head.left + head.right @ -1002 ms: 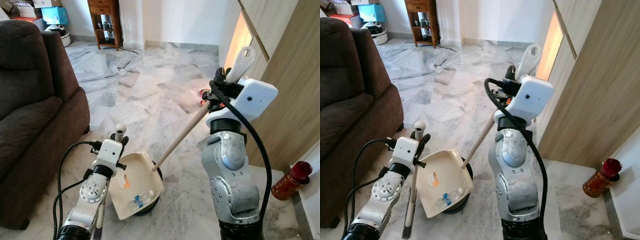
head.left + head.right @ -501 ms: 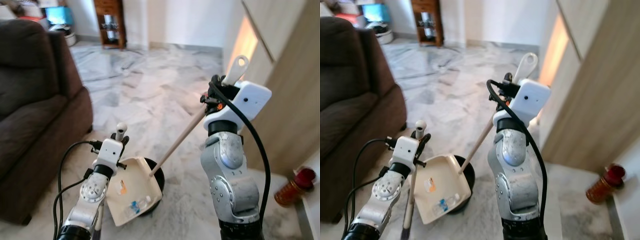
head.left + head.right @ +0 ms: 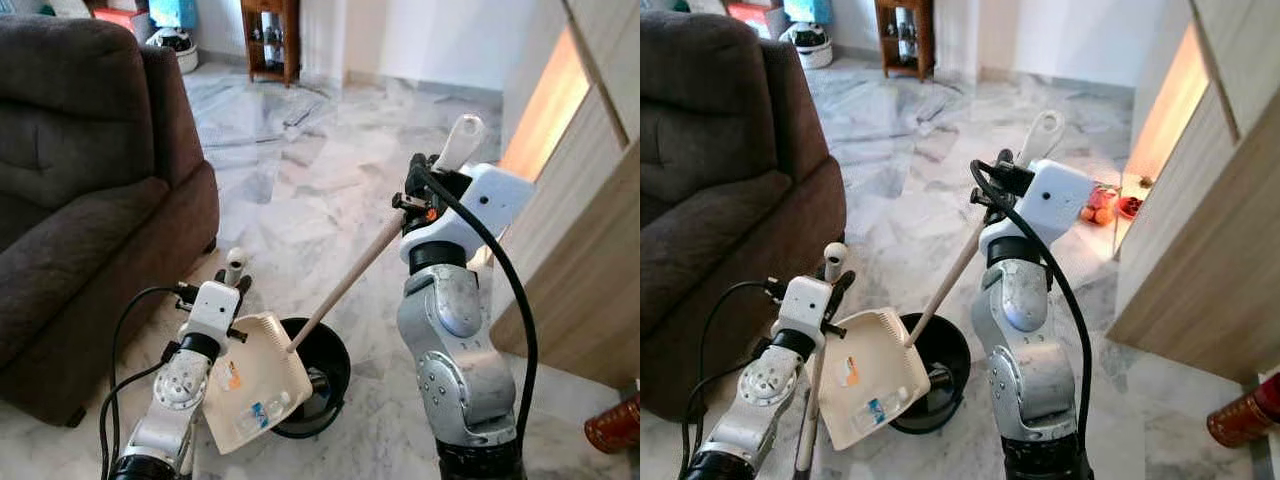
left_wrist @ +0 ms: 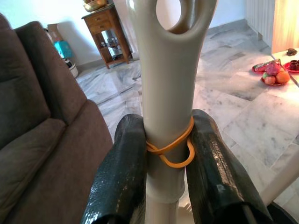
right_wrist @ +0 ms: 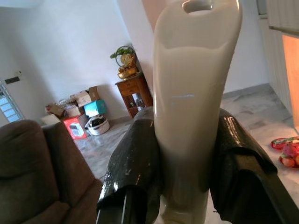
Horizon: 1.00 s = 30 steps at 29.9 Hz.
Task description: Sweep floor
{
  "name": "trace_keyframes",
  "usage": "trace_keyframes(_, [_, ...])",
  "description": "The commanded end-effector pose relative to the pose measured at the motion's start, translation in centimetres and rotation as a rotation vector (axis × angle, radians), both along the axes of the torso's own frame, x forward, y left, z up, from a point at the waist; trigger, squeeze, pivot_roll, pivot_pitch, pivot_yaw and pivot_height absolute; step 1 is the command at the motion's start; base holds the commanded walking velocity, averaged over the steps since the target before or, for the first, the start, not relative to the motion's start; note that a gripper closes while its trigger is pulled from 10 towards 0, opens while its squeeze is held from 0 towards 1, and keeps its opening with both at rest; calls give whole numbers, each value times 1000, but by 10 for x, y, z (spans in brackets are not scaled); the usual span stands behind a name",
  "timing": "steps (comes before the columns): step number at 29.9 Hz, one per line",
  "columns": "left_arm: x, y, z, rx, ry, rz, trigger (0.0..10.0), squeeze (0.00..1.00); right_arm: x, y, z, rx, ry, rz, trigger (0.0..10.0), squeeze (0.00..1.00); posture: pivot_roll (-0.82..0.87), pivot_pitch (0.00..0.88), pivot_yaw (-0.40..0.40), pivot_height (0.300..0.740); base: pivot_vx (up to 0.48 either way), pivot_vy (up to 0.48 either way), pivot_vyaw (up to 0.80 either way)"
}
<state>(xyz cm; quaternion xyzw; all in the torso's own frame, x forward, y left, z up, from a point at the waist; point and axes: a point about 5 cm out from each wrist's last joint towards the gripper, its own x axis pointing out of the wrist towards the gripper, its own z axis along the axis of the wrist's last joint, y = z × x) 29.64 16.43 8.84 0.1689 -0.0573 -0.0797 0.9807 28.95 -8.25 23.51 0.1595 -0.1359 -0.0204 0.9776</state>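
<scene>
Gripping a cream plastic handle (image 4: 170,93) between my left pincer's (image 4: 170,154) two black fingers, I hold a short broom upright at my left side; an orange rubber band (image 4: 170,149) loops around the handle where the fingers clamp it, and the handle top has a hanging hole. My right pincer (image 5: 187,154) is clamped on a second cream handle (image 5: 196,93), which continues as a long pale wooden pole (image 3: 345,285) slanting down to a cream dustpan (image 3: 865,385). The dustpan is tilted over a black round bin (image 3: 318,375) standing on the floor just in front of me. Inside the pan lie a few scraps, among them a small orange piece and a clear plastic bottle with a blue label. What is inside the bin is too dark to tell.

A dark brown sofa (image 3: 80,190) stands close on my left, its corner near the bin. A light wooden cabinet wall (image 3: 590,240) rises on my right. Between them, grey-veined marble floor (image 3: 300,170) runs open toward a wooden shelf unit (image 3: 268,40) at the far wall. A plate of fruit (image 3: 1102,205) sits on the floor beside the cabinet, and a red and gold container (image 3: 1240,415) stands at my lower right.
</scene>
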Motion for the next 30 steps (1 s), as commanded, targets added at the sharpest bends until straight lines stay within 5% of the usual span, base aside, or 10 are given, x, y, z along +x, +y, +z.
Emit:
trace_keyframes(1, [4,-5,14,8,-62,-15,10000,0,-7,18,8,130,-20,62,10000,0,93,0,11,740,371,0,488])
trace_keyframes(14, [4,-5,16,1,-77,-11,10000,0,-8,18,9,158,-22,76,10000,0,94,0,11,740,345,0,38])
trace_keyframes(30, [4,-5,17,5,-81,-15,10000,0,-15,18,26,58,-164,41,10000,0,94,0,11,740,0,0,0])
